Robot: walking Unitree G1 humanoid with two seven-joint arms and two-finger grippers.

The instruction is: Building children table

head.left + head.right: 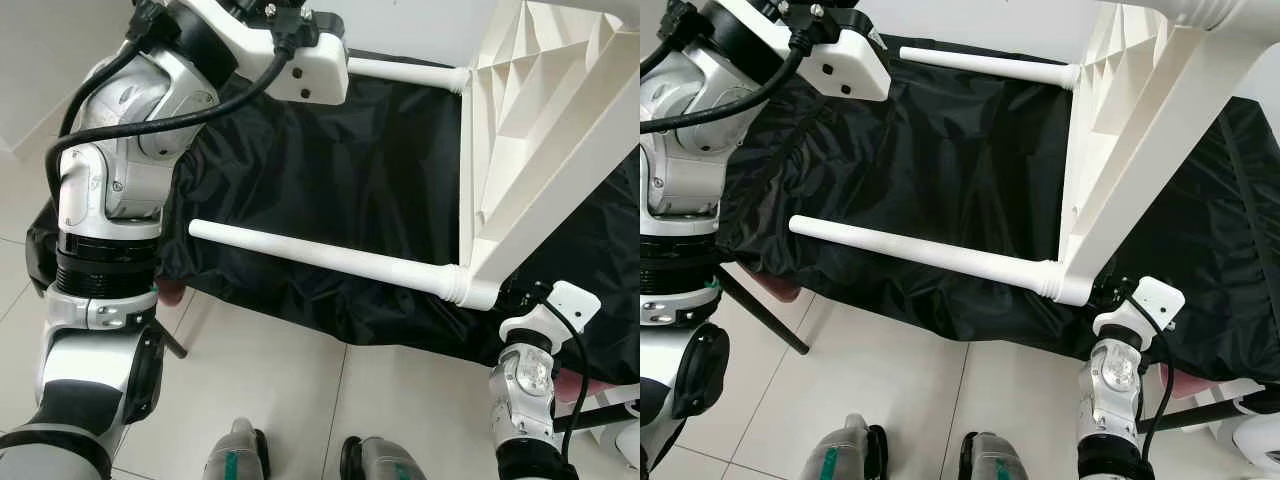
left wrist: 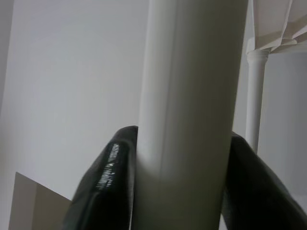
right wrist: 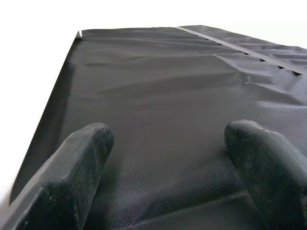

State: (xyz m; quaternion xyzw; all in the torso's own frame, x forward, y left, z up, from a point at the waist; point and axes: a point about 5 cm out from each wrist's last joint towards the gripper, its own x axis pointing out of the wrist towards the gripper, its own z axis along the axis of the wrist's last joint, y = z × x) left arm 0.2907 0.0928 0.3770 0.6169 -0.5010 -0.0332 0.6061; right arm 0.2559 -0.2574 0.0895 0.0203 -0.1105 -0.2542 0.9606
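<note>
Black cloth (image 3: 182, 96) under open right tool (image 3: 168, 167); left tool (image 2: 182, 187) clamps white table leg (image 2: 192, 96)

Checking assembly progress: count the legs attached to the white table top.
2. The near leg lies across the black cloth; the far leg sits at the other corner. Others may be hidden.

Pale glossy floor tiles (image 1: 300, 400) crossed by thin grout lines, a crumpled black cloth (image 1: 940, 150) spread over a low surface, a dark slanted leg (image 1: 760, 310) seen beneath, a plain white wall (image 2: 72, 86) evenly lit
</note>
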